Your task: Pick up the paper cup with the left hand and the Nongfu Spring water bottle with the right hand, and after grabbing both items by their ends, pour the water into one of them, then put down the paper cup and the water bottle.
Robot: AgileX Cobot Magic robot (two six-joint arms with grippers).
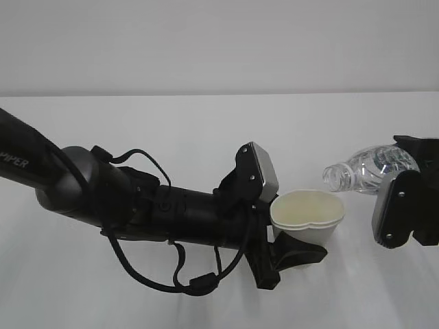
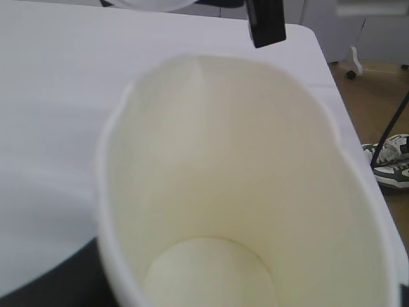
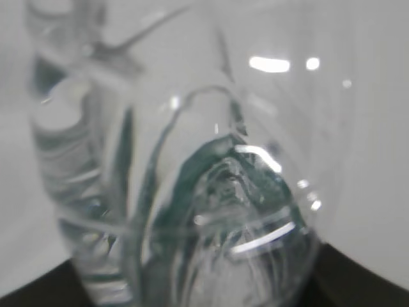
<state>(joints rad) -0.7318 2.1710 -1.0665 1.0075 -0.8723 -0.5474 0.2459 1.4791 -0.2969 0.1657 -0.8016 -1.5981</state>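
Note:
My left gripper (image 1: 289, 229) is shut on the white paper cup (image 1: 309, 218) and holds it above the table, its rim squeezed out of round. In the left wrist view the paper cup (image 2: 243, 166) fills the frame; its cream inside looks dry. My right gripper (image 1: 406, 205) is shut on the clear Nongfu Spring water bottle (image 1: 374, 168), which lies almost level. Its open mouth (image 1: 334, 177) points left, just above and right of the cup's rim. No stream of water shows between them. Close up, the bottle (image 3: 192, 192) shows ribbed plastic and green label; any water inside is hard to make out.
The white table (image 1: 171, 123) runs back to a pale wall. In the left wrist view the table's right edge (image 2: 345, 109) drops to a floor where a shoe (image 2: 391, 161) lies. A black part of the other arm (image 2: 265, 22) hangs above the cup.

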